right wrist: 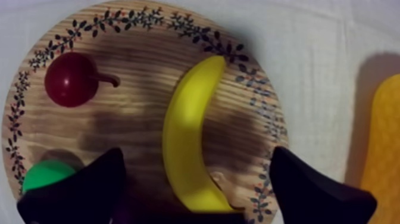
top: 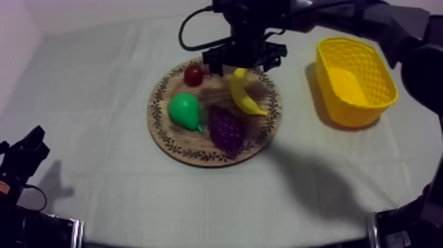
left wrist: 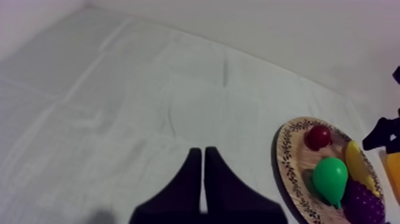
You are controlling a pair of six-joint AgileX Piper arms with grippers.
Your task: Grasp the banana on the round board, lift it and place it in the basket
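The banana (right wrist: 184, 119) under your right hand (right wrist: 195, 156)
The hand is wide open, empty; the banana's long axis runs 12 to 6 o'clock between both fingers.

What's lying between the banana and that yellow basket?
Nothing loose. In the top view, past the banana comes the patterned rim of the wooden board, then a bare strip of cloth up to the yellow basket.

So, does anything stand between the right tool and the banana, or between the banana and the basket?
Nothing visible. The open right tool hangs over the banana, straddling it. Only bare cloth lies between the board and the yellow basket.
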